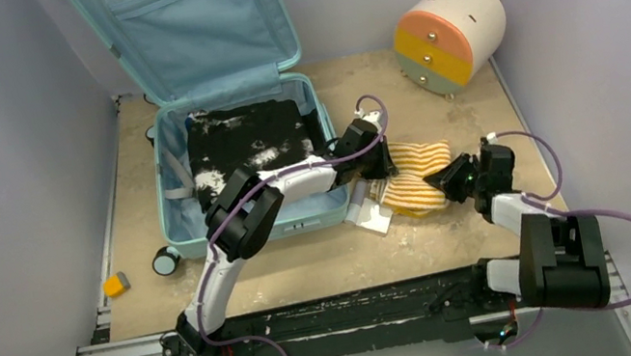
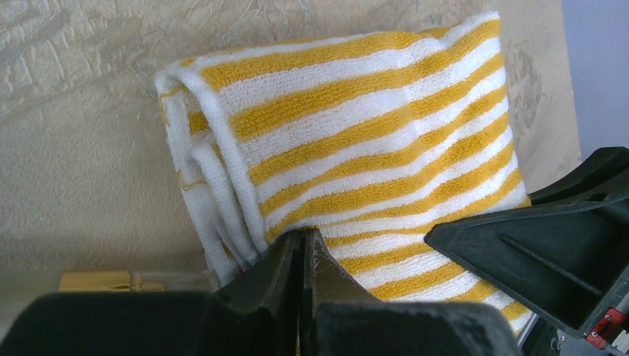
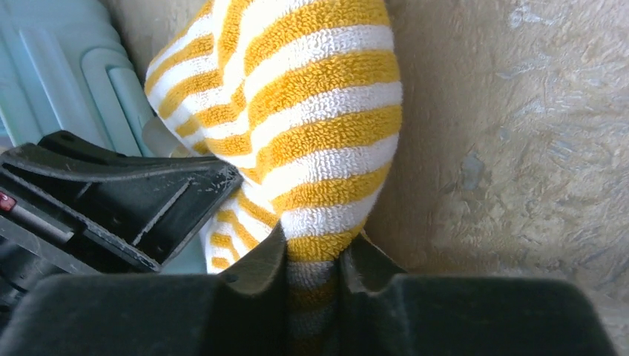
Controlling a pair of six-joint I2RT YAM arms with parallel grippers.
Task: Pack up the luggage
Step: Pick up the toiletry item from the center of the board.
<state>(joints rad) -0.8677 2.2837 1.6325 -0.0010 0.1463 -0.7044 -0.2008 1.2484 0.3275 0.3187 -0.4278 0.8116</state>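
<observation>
Luggage (image 1: 200, 46) lies open at back left of the table (image 1: 307, 263), dark garment (image 1: 246, 141) already inside; striped towel (image 1: 415, 178), just beside it, pinched by left claw (image 2: 303, 245) and right claw (image 3: 315, 259), not yet packed

1. Round cream drawer unit (image 1: 450, 35) stands upright in the far right corner of the desk (image 1: 307, 266), with its orange, yellow and green fronts facing left.
2. Little orange block (image 1: 116, 285) sits right at the desk's near left edge.
3. Flat whitish packet (image 1: 370, 217) lies just beside the near right corner of the luggage (image 1: 188, 34).
</observation>
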